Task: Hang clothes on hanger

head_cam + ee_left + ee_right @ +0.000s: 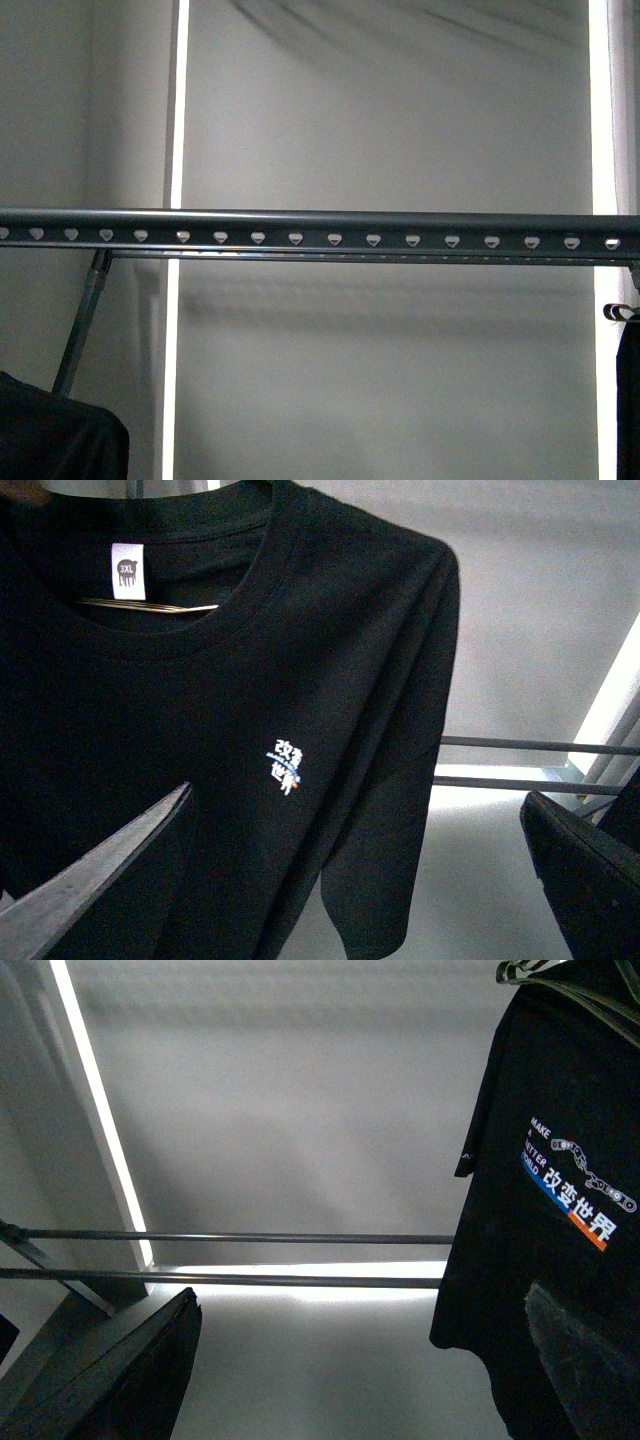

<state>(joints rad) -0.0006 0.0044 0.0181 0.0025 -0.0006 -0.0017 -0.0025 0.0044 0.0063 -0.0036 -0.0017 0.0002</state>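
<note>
The hanger (320, 234), a dark grey-green rail with a row of heart-shaped holes, spans the front view; nothing hangs on its visible middle. The clothes (250, 680), a black T-shirt with a white neck label and small white chest lettering, hang on a thin wire hanger and fill the left wrist view. My left gripper (340, 880) is open, facing the shirt's chest and sleeve without touching them. My right gripper (360, 1360) is open and empty. Neither gripper shows in the front view.
A black garment with white and coloured print (560, 1210) hangs beside my right gripper. Black cloth sits at the front view's lower left (50, 430). A black garment on a black hook (625, 390) hangs at its right edge. Two thin bars (230, 1237) cross behind.
</note>
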